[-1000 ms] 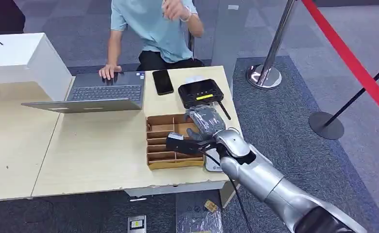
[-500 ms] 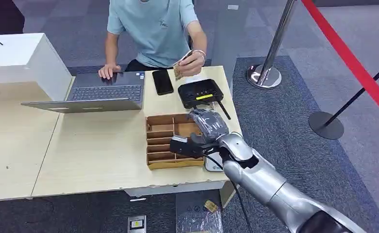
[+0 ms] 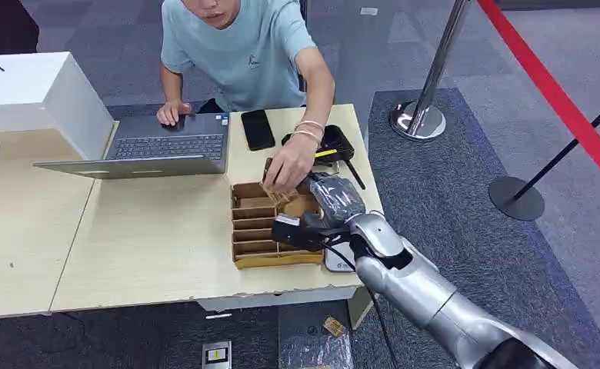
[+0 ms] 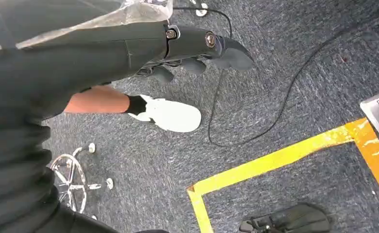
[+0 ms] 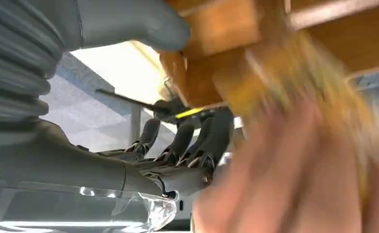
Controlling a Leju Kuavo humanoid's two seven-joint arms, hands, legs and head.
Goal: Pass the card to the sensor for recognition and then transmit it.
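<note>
The card (image 3: 271,178) is a thin tan piece, close in colour to the cardboard tray (image 3: 255,231), pinched in the person's hand (image 3: 288,167) above the tray's far compartments. Its exact outline is hard to make out: the person's fingers cover part of it, and in the right wrist view it is a motion-blurred yellow-brown streak. In the head view it stands roughly on edge, long axis running from the tray up toward the person. The right hand (image 3: 329,201) sits over the far right corner of the tray, just beside the person's hand; its fingers (image 5: 182,141) are spread apart and hold nothing. The black sensor (image 3: 335,146) on the tabletop (image 3: 158,231) is partly hidden by the person's forearm. The left hand (image 4: 197,51) hangs over the carpet, fingers loosely curled, holding nothing.
</note>
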